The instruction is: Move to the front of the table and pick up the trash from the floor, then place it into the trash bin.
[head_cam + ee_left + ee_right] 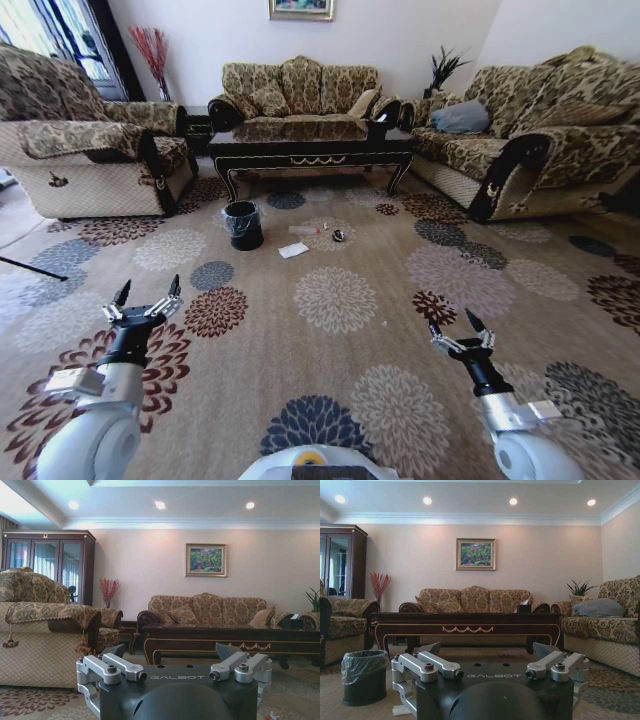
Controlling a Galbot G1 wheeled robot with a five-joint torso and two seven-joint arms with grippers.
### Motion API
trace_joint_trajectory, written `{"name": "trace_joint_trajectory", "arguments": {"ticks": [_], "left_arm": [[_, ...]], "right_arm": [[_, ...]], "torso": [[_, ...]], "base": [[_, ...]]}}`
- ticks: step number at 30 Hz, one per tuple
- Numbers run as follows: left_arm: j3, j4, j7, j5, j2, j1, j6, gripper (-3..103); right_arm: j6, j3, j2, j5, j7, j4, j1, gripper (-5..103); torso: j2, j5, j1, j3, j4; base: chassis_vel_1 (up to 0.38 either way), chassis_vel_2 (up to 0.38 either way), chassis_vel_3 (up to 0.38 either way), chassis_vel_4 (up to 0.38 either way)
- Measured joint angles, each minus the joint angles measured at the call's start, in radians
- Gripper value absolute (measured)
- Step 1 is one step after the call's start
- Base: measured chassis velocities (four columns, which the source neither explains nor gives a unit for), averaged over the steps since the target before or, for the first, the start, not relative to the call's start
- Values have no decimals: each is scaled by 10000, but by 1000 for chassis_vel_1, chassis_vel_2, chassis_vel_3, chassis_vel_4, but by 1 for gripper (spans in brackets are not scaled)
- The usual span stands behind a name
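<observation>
Head cam, L to R: left claw [146,300] is held level high over the carpet [340,300] w/ fingers spread wide, holding nothing. The bin [242,224] sits well ahead of it at about 1 o'clock, just in front of the table [310,150]. Trash is right beside the bin at its 3 o'clock: paper [293,250], bottle [305,230], small dark thing [339,236]. All of it lies well apart from both claws. Right claw [459,331] is also open and empty, trash off at roughly 11 o'clock from it.
</observation>
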Motion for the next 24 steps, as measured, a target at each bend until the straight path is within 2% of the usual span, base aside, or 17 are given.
{"name": "trace_joint_trajectory", "arguments": {"ticks": [12,24], "left_arm": [[81,124,-23,245,-116,78,-63,100],[-174,-62,-114,125,-99,128,-101,100]], "right_arm": [[224,44,125,-41,-178,243,-59,100],[255,125,200,-110,-226,481,-131,100]], "torso": [[-1,-1,0,22,0],[-1,0,-1,31,0]], "base": [[0,0,0,0],[-19,19,28,-22]]}}
